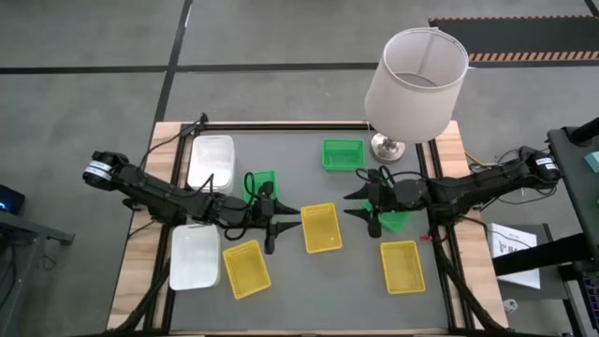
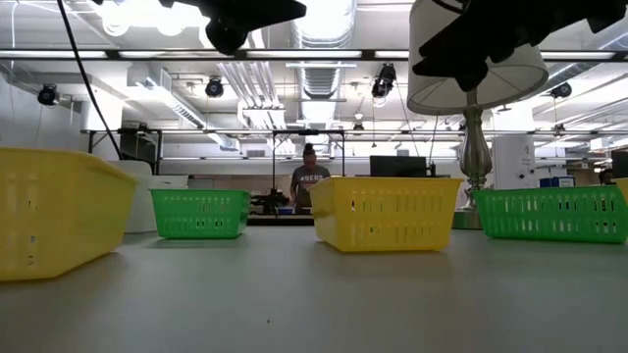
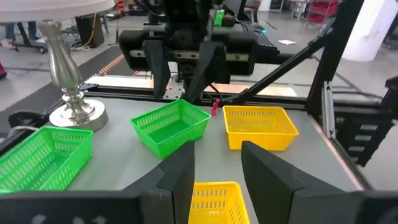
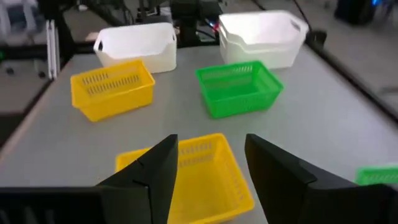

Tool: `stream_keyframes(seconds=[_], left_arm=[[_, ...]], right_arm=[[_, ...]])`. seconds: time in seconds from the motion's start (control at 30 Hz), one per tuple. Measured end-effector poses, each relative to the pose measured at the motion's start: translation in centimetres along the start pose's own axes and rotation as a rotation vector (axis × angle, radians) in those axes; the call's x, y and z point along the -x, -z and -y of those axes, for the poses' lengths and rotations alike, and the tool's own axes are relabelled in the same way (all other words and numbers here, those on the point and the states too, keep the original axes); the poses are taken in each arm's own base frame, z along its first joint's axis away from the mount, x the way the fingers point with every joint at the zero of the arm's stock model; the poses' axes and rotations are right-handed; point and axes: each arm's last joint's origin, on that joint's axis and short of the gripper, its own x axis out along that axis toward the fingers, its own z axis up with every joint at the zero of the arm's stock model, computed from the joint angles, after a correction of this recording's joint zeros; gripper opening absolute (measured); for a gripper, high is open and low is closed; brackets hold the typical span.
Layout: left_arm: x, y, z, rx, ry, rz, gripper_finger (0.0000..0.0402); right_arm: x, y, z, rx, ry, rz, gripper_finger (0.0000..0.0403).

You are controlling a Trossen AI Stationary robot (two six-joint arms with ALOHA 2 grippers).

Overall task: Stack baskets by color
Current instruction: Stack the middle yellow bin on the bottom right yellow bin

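Progress: whites look partly done. One white stack (image 1: 211, 161) sits near the far-left corner of the table (image 1: 299, 298), apparently two nested going by the right wrist view; a single white basket (image 1: 196, 256) lies near the front-left edge. Nothing else stacked.

Greens all apart: one (image 1: 343, 154) near the far edge by the lamp (image 1: 413, 82), one (image 1: 263, 183) left of centre, one (image 1: 397, 220) under the right arm.

Yellows all apart: centre (image 1: 321, 227), front-left (image 1: 246, 269), front-right (image 1: 401, 266).

Left gripper (image 1: 286, 223) hovers just left of the centre yellow, jaws parted, empty. Right gripper (image 1: 357, 205) hovers just right of it, jaws spread, holding nothing.

Table is a grey mat with wooden borders. Room behind is an open workshop, exposed ducts and ceiling lights, one person (image 2: 310, 179) standing far back.
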Motion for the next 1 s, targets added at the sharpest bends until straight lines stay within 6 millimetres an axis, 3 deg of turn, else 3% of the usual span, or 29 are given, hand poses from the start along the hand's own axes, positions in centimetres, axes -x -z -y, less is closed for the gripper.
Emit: stream_keyframes(seconds=[0.27, 0.47, 0.63, 0.83, 1.0], left_arm=[[1.1, -1.0, -0.3, -0.123, 0.0, 0.019, 0.0116], [1.6, -1.6, -0.4, -0.25, -0.013, 0.04, 0.0116], [1.8, -1.7, -0.6, -0.33, -0.06, 0.04, 0.0116], [2.0, -1.9, -1.0, -0.442, -0.175, 0.021, 0.0116], [2.5, -2.1, -1.4, -0.458, -0.291, -0.004, 0.0116]], right_arm=[[-3.0, 0.2, -0.5, -0.278, 0.072, -0.203, 0.0167], [-5.7, 0.3, -0.8, -0.414, 0.33, -0.505, 0.016], [-7.5, -0.6, -1.4, -0.561, 0.499, -0.626, 0.0167], [-11.2, -0.6, -3.1, -0.602, 0.539, -0.669, 0.0175], [-13.6, -0.4, -3.4, -0.606, 0.618, -0.762, 0.0176]])
